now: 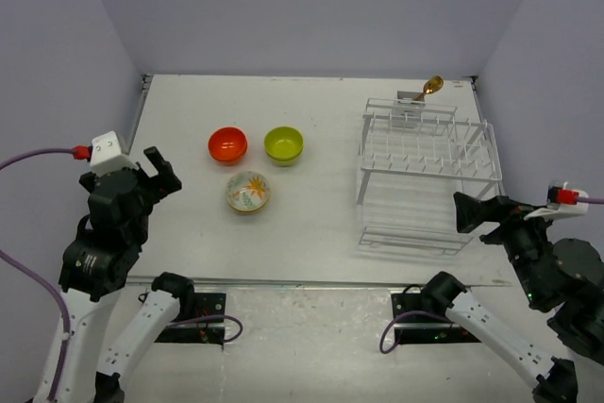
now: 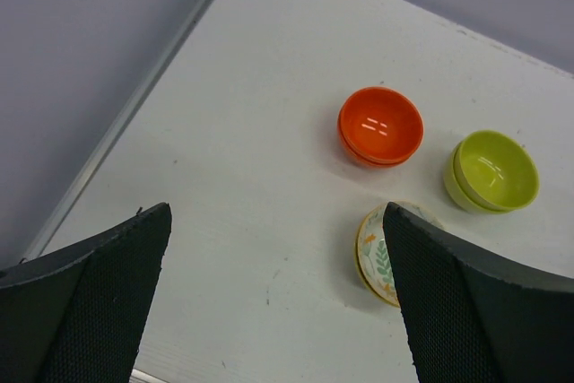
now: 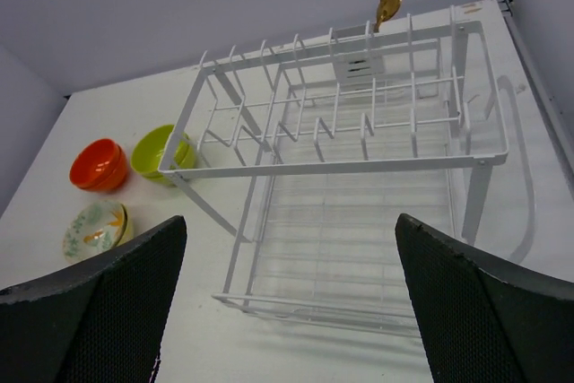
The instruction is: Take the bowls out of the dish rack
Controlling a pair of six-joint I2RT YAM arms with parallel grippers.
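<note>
Three stacks of two bowls stand on the table left of the white dish rack [image 1: 427, 176]: an orange-red stack [image 1: 227, 144], a lime-green stack [image 1: 284, 144] and a cream floral stack [image 1: 249, 192]. No bowl shows in the rack [image 3: 359, 177]. My left gripper [image 1: 157, 170] is open and empty, raised near the left side, with the bowls ahead of it: orange-red [image 2: 380, 126], green [image 2: 491, 171], floral [image 2: 375, 253]. My right gripper [image 1: 479, 211] is open and empty, raised just in front of the rack. The bowls also show in the right wrist view: orange-red [image 3: 99, 164], green [image 3: 160, 152], floral [image 3: 94, 229].
A gold spoon [image 1: 430, 87] stands in the cutlery holder at the rack's back, also in the right wrist view [image 3: 388, 0]. Grey walls close the table on the left, back and right. The table's left edge rail [image 2: 143, 91] runs close to my left gripper.
</note>
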